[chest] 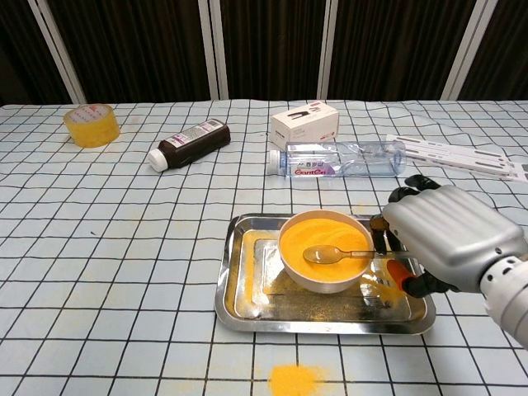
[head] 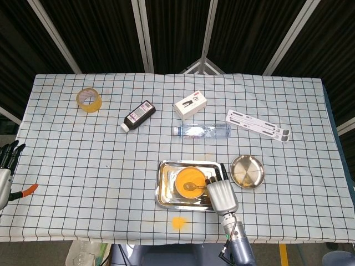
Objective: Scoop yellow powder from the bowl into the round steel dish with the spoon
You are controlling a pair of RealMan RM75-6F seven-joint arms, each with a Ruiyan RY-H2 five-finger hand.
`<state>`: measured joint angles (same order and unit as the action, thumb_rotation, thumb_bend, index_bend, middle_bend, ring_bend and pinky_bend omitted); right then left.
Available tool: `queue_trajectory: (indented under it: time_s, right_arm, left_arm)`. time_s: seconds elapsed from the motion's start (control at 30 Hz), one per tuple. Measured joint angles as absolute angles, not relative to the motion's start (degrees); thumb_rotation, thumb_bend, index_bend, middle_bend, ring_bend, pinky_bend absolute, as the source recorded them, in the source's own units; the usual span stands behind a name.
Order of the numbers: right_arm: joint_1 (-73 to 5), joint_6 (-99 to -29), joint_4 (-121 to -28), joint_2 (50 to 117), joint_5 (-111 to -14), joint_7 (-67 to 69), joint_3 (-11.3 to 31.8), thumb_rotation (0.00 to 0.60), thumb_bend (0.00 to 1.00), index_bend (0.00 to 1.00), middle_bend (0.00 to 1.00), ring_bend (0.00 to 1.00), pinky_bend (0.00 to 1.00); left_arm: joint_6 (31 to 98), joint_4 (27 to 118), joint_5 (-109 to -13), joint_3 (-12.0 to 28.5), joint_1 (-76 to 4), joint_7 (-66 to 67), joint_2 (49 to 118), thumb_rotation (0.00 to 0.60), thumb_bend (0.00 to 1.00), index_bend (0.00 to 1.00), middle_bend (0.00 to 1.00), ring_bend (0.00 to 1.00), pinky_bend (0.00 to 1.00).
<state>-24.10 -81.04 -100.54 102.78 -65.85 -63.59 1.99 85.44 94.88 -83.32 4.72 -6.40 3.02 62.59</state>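
Reaching for the spoon [chest: 340,253]: right robot hand [chest: 441,238] at the handle end, right of the bowl [chest: 323,252]; fingers hidden, grasp cannot be told. Spoon resting across the bowl rim, long axis left-right, handle toward that hand. Round steel dish [head: 247,171] further right of the bowl. Left robot hand [head: 5,166] far left, fingers apart, empty.
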Motion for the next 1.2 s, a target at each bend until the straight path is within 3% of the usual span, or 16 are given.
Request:
queue_trajectory:
  time_s: [1.2]
  right_arm:
    - [-24.22, -81.52, -101.02, 102.85, -65.82, -65.07, 2.68, 0.600, 0.55, 0.46, 0.48, 0.18, 0.00]
  left_arm:
    - [84.65, 95.21, -82.71, 4.60, -6.50, 2.84, 62.49, 0.600, 0.00, 0.00, 0.00, 0.00, 0.00]
